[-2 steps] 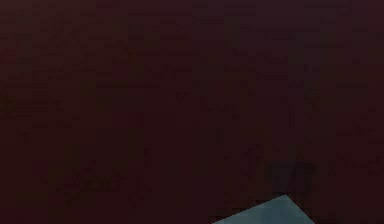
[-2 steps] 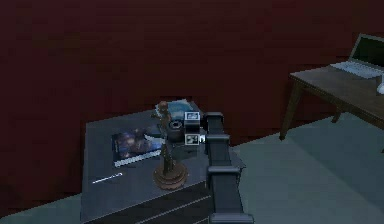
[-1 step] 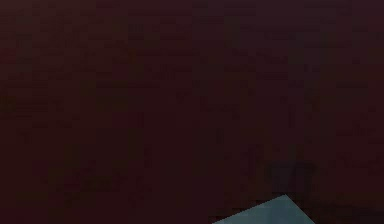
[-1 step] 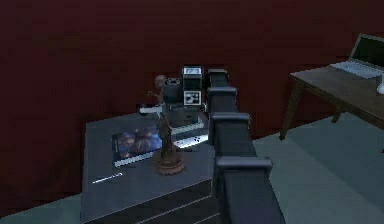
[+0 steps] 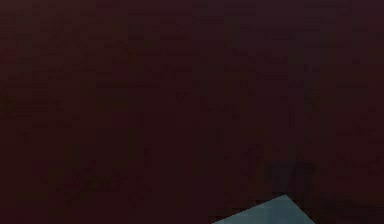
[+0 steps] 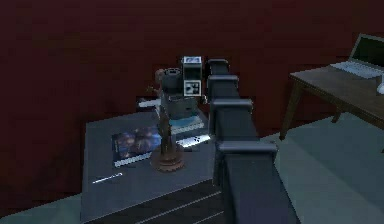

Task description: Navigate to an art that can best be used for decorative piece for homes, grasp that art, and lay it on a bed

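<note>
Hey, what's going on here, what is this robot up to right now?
The robot stands close to a dark red wall, with its arm reaching out over a low grey cabinet. The end effector is at a small brown statuette standing on the cabinet beside some magazines; whether it holds anything cannot be told. A wooden desk with a laptop stands nearby.

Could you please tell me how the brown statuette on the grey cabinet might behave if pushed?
The statuette looks tall and slim on a small round base, so it would probably tip rather than slide. Standing upright unsupported, it is likely rigid.
</note>
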You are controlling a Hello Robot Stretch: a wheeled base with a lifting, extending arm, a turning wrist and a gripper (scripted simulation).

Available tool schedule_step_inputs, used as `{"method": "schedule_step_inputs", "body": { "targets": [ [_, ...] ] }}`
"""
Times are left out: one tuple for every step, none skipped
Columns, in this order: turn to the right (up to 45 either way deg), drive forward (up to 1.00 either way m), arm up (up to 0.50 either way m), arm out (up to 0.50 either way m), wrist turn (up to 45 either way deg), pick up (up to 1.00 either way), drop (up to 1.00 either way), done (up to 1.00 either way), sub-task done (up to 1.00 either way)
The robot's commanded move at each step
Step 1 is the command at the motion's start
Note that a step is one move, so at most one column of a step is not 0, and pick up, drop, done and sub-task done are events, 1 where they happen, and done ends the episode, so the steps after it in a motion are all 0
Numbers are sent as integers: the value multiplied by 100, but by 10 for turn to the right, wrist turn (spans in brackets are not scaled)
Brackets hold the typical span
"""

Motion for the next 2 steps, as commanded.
{"method": "schedule_step_inputs", "body": {
  "targets": [
    [0,0,0,0,-450,0,0,0,0],
    [0,0,0,0,-450,0,0,0,0]
  ]
}}
